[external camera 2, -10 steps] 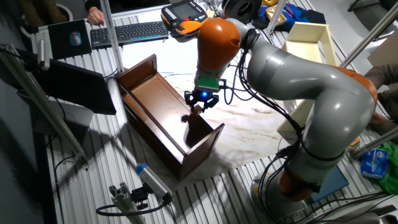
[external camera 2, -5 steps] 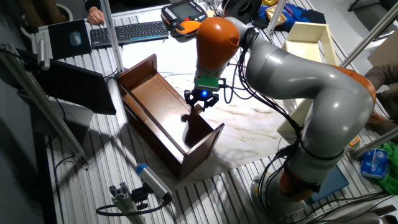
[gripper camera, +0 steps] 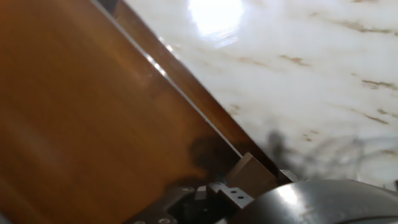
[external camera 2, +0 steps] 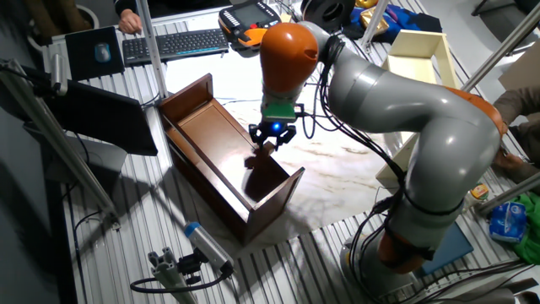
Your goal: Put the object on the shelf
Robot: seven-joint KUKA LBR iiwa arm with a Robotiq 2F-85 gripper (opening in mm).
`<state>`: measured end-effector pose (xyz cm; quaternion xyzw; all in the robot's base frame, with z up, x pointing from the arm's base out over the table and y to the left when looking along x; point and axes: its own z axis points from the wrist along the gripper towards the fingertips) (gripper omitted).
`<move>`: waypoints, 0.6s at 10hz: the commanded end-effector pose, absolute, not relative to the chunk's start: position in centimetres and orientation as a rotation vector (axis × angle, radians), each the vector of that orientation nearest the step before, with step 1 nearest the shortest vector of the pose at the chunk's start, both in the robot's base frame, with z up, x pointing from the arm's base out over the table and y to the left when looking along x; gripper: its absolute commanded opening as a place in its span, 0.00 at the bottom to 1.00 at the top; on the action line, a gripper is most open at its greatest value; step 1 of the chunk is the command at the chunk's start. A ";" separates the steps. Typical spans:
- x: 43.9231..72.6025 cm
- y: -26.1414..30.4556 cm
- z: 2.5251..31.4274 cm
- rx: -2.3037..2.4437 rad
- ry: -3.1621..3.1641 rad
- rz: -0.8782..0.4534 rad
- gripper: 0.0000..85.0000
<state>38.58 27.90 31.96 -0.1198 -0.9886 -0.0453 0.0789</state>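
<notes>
Compared to a second ago the arm has drifted a bit to the left, but the gripper (external camera 2: 269,135) still hangs right over the long side wall of the dark brown shelf (external camera 2: 202,127), with the orange wrist section above it pointing nearly straight down. It's clamped on the little tan wooden cube (gripper camera: 252,176), which sits between the fingers above the shelf's edge, with the glossy brown interior on one side and the white marbled tabletop (gripper camera: 311,74) on the other.

No text, label or number is legible anywhere
</notes>
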 end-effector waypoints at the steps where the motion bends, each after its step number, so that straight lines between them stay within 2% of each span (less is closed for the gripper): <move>1: 38.6 27.9 31.9 -0.334 -2.959 -0.128 0.00; 6: 37.1 31.2 31.6 -0.509 -2.960 -0.097 0.00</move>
